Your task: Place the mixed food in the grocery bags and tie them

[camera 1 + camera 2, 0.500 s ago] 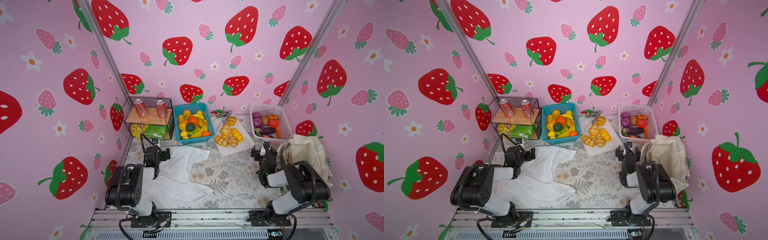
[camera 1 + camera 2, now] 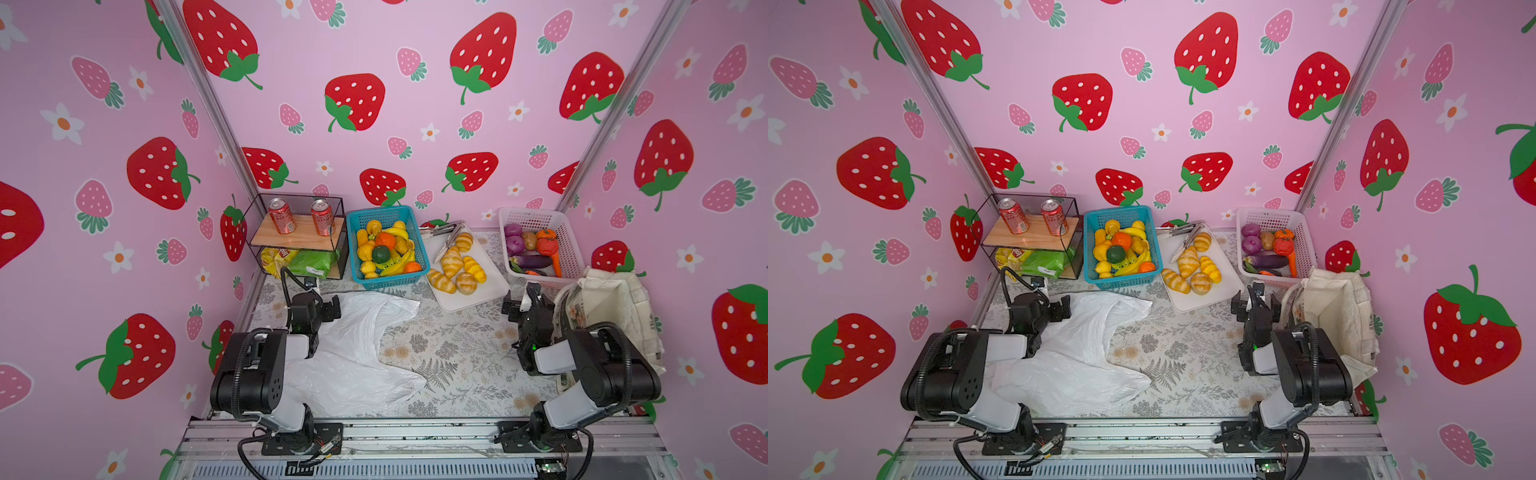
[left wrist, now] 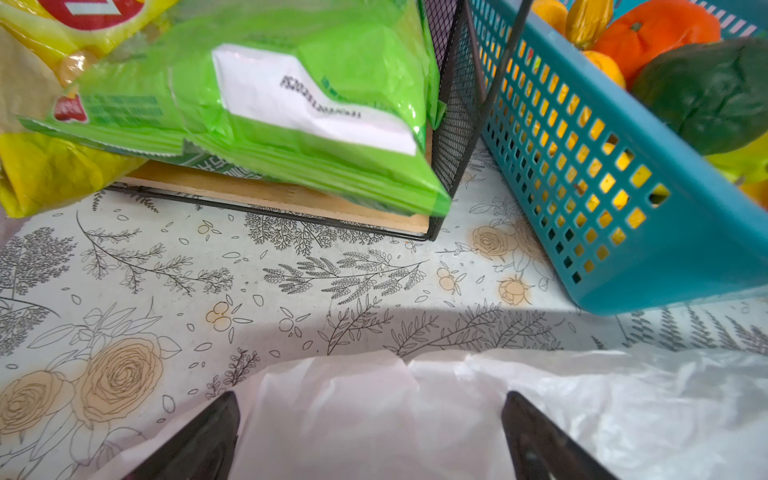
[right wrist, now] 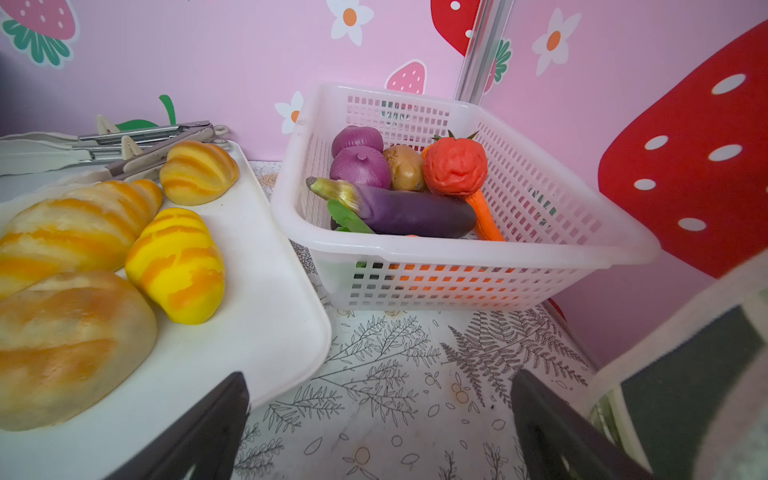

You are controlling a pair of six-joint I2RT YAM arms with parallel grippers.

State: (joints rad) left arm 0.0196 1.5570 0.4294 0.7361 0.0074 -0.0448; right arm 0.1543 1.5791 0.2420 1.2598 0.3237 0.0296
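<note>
Both top views look steeply down from the front over the whole desk [image 2: 457,353]. Wrist cameras sit low and close, facing rearward: left toward the blue basket [image 3: 602,199], right toward the white basket [image 4: 436,282].

My left arm [image 2: 257,374] is folded close to its base, elbow raised and forearm reaching forward and low. My left gripper [image 2: 330,308] points away from the base, turned a little toward the middle, and its jaws are spread wide and clamp nothing. In the left wrist view only its two dark fingertips [image 3: 208,436] show, well apart. My right arm [image 2: 598,365] is folded in much the same way, with the elbow up and the wrist held low. My right gripper [image 2: 525,297] points straight ahead, jaws spread just as wide and gripping nothing, its dark fingertips [image 4: 224,419] set far apart.
</note>
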